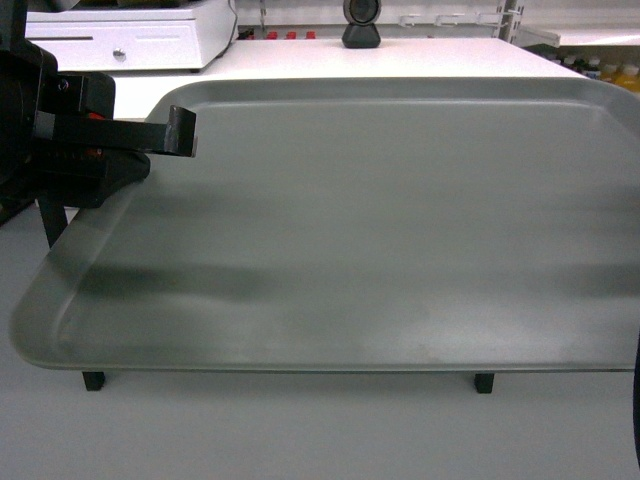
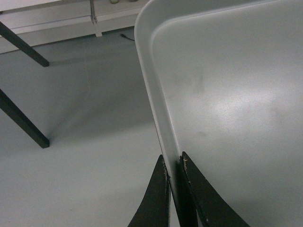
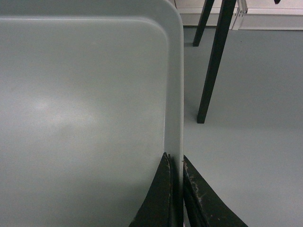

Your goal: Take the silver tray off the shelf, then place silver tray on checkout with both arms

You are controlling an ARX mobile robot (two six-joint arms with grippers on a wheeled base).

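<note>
Both grippers clamping opposite rims of the large matte grey rectangular tray (image 1: 380, 230): left gripper (image 2: 173, 165) and right gripper (image 3: 175, 163), jaws nearly shut. 2 holds keeping it level, airborne, white flat-topped checkout counter (image 1: 420, 55) lying ahead.

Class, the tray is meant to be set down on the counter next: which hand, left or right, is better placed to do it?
Neither alone. The left hand clamps the tray's left rim, and the right hand clamps its right rim, so both should lower it onto the counter together.
</note>
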